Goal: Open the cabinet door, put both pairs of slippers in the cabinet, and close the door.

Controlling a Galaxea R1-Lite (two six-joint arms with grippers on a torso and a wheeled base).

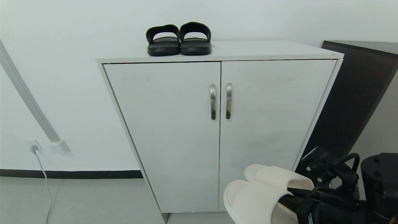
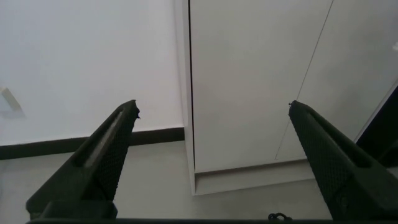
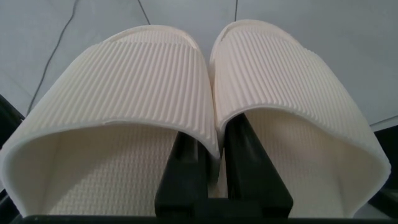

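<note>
The white cabinet (image 1: 174,140) stands shut. On its top, black slippers (image 1: 179,39) sit side by side. The right tool (image 3: 213,168) pinches cream ribbed slippers (image 1: 264,193) together, near right.

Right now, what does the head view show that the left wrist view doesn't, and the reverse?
Head view adds: black slippers on the cabinet top, both door handles, and white slippers clamped by the right gripper. Left wrist view adds: the left gripper, open, facing the cabinet's lower corner. Shared: the shut doors, white wall, grey floor.
</note>
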